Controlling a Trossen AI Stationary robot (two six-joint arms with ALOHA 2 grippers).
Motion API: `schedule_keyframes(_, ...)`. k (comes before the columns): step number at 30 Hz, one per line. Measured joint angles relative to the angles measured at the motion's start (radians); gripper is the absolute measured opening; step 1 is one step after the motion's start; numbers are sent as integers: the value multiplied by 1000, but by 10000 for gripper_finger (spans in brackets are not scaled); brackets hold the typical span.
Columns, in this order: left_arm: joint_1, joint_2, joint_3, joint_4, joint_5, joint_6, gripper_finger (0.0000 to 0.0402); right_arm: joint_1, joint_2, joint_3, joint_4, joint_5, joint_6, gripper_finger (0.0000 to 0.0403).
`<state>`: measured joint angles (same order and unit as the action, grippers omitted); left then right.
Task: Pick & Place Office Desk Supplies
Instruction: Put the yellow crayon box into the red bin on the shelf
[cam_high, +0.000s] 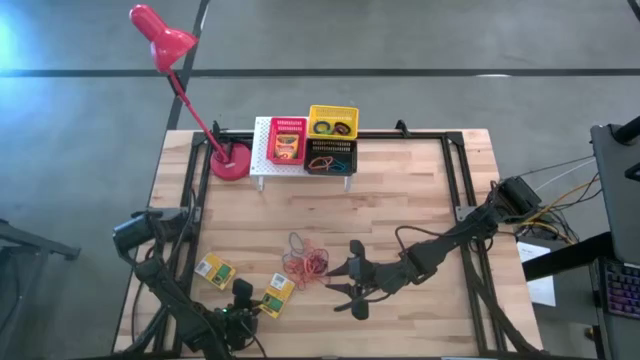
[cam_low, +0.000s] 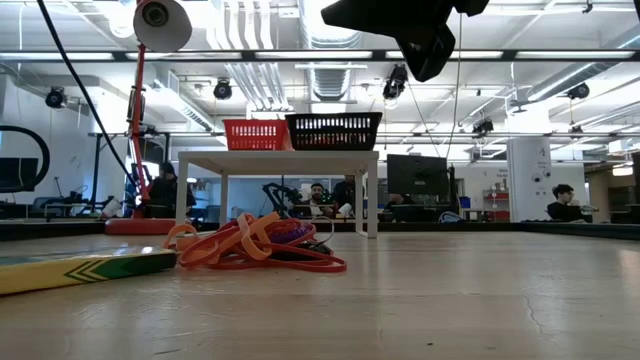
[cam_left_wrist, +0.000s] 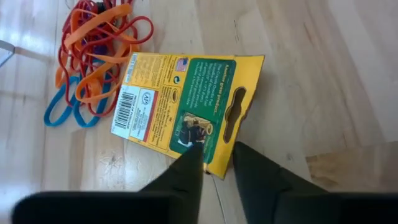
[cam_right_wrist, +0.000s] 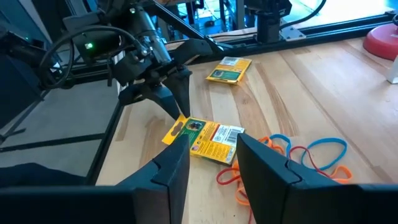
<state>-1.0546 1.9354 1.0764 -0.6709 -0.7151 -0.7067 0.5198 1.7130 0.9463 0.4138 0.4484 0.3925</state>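
One flat yellow-and-green box (cam_high: 277, 296) lies face down on the table near the front edge, and a second box (cam_high: 215, 270) lies to its left. A tangle of orange-red rubber bands with blue rings (cam_high: 305, 263) sits right of the boxes. My left gripper (cam_left_wrist: 214, 165) is open and slants down at the first box's hang-hole end (cam_left_wrist: 233, 106), one finger over the box, one beside its corner. My right gripper (cam_high: 340, 282) is open and hovers above the table right of the bands. Its fingers (cam_right_wrist: 174, 158) point toward the box (cam_right_wrist: 208, 134). My left gripper comes from above and from the table's near-left side at the box's hang-hole corner (cam_left_wrist: 217, 163). The box lies flat on the wood. Whether the fingertips (cam_left_wrist: 189, 155) touch it, I cannot tell.
A white perforated rack (cam_high: 262, 150) at the far edge carries the red basket (cam_high: 288, 140), the yellow basket (cam_high: 332, 122) and the black basket (cam_high: 330, 157), each with items inside. The red lamp's base (cam_high: 230, 162) stands left of the rack. Bare wood lies between the rack and the bands.
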Motion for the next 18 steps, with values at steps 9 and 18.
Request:
schedule_keyframes(9,2,-1,-63,124,8,1,45,0,0,0,3,0,-2,128)
schedule_keyframes(18,3,-2,-52,130,-10,0,36,0,0,-1,3,0,-5,123)
